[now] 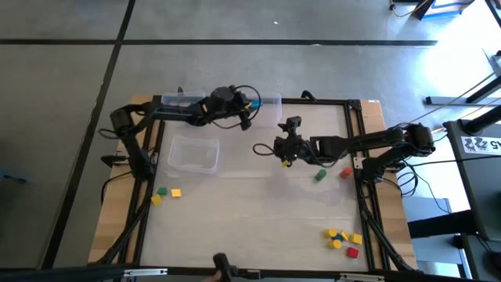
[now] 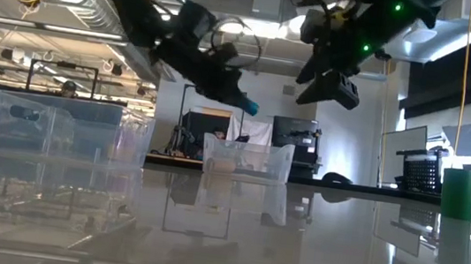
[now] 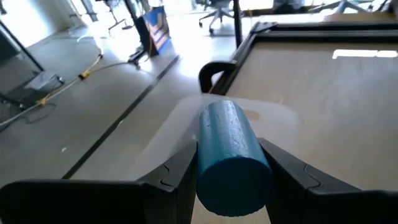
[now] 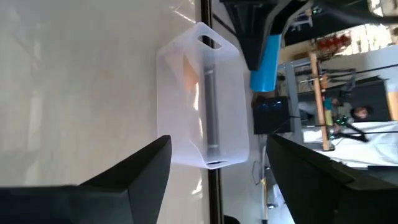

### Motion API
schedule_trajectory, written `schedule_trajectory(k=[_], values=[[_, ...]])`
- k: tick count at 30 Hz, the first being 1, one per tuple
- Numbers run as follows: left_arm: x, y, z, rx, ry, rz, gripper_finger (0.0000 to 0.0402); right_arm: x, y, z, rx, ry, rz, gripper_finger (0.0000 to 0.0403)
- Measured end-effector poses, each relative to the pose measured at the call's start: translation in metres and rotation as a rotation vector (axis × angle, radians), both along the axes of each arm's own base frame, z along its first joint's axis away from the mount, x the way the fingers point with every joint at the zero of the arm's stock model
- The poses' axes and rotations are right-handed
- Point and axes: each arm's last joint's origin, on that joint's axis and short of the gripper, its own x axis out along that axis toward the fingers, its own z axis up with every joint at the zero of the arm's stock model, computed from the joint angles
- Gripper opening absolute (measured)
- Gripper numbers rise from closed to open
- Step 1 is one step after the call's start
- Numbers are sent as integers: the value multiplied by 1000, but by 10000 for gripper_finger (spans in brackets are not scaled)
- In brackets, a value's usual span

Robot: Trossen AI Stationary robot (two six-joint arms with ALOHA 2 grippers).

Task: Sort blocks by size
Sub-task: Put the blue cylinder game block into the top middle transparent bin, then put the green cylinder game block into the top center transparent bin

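My left gripper [image 1: 249, 106] hangs over the table's far edge, shut on a blue cylinder block [image 3: 231, 140], beside a clear bin [image 1: 268, 102] that stands there. My right gripper [image 4: 217, 163] is open with nothing between its fingers. It hangs above the table's middle [image 1: 266, 147] and faces that bin [image 4: 202, 93]. Other blocks lie on the table: green [image 1: 319, 175] and red [image 1: 345, 172] ones at the right, a mixed cluster [image 1: 343, 239] at the near right, and green and yellow ones [image 1: 166, 193] at the left. My left gripper pinches the blue cylinder's curved sides [image 3: 204, 163] between its two fingers. The cylinder lies along the fingers, with one flat end toward the wrist and the other sticking out past the fingertips [image 2: 248, 108]. The fingers come from the table's left, slanting a little downward. The block is lifted clear.
A second clear bin [image 1: 194, 154] stands left of the table's middle. A dark frame [image 1: 356, 125] runs around the tabletop. In the low view a green cylinder [image 2: 457, 195] stands at the right. Bare tabletop lies between the block clusters along the near side.
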Motion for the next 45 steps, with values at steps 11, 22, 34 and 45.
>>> schedule_trajectory(k=[11, 22, 34, 45], values=[[3, 32, -18, -72, -3, 90, 142, 0, -21, 0, 59, -18, -8, 269], [2, 33, -17, -109, -30, 114, 176, 0, -21, 0, 63, -17, 0, 269], [-3, 15, 15, -148, -79, 104, 205, 0, -20, 0, 58, 1, 22, 269], [-14, -46, 54, -178, 64, -34, 205, -30, 19, 52, 136, 111, 138, 269]])
